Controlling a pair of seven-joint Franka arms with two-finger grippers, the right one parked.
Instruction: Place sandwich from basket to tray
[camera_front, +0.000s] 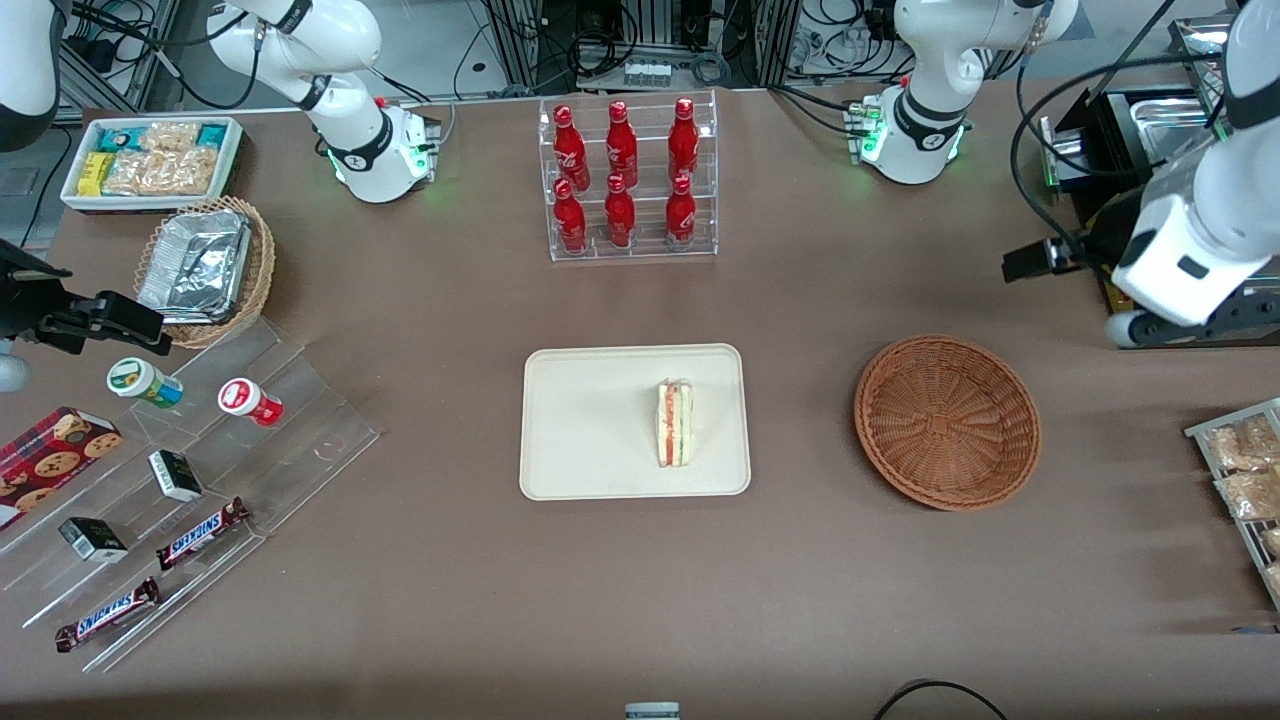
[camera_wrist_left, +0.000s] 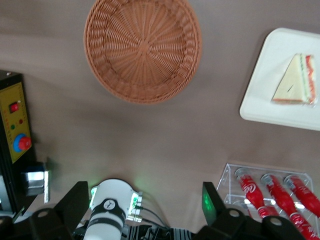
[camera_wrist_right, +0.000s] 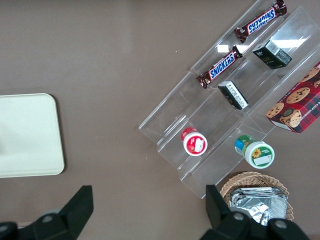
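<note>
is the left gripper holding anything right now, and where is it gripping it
Nothing is held. The gripper is open and empty, raised above the table. The sandwich lies on the tray, and the basket is empty.

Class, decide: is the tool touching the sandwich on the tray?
Apart. The left wrist view shows the open tool with bare table between it and the sandwich.

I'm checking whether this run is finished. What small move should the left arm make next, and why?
Probably none beyond parking where it is. The sandwich already lies on the tray, the basket holds nothing, and the gripper is open, carrying nothing, raised over the table at the working arm's end, away from both. I'd judge the placing done.
</note>
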